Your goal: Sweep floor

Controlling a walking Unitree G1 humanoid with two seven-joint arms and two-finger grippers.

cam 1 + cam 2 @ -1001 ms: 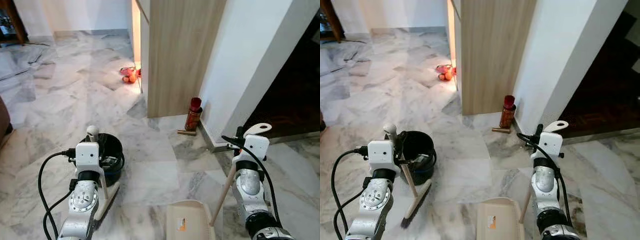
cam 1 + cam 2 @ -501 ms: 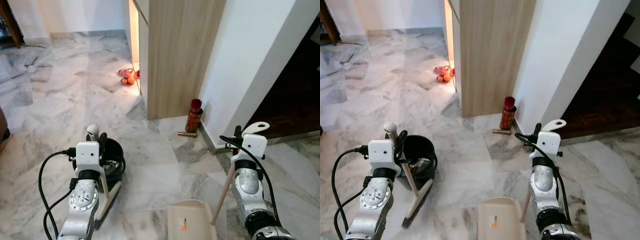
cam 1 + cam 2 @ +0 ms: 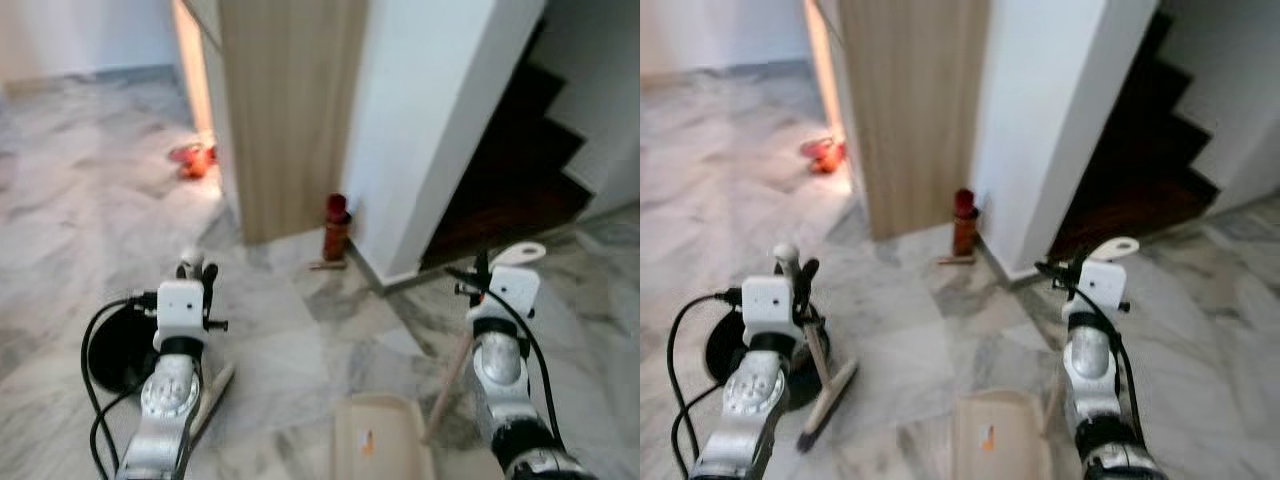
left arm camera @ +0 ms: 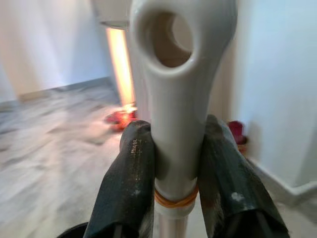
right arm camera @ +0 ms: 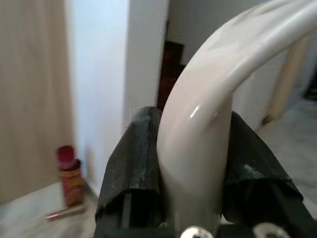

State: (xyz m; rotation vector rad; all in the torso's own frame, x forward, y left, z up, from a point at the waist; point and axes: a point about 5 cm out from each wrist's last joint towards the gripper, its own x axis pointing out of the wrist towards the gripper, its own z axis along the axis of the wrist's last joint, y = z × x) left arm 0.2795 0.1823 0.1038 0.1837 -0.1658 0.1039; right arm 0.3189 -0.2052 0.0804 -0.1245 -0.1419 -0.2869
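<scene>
The left gripper (image 4: pixel 171 163) clamps the broom handle (image 4: pixel 173 99); its shaft slants down to the broom head (image 3: pixel 828 405) on the floor, left of the dustpan (image 3: pixel 380 445); the right gripper (image 5: pixel 190 163) grips the dustpan handle (image 5: pixel 218 79).

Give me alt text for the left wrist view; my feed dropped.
The left claw is shut on the cream broom handle, its two black fingers clamping just below the hanging hole at the handle's top. Behind, blurred, lie marble floor, a lit gap beside a wooden panel, small red-orange objects, and a red canister by a white wall.
</scene>
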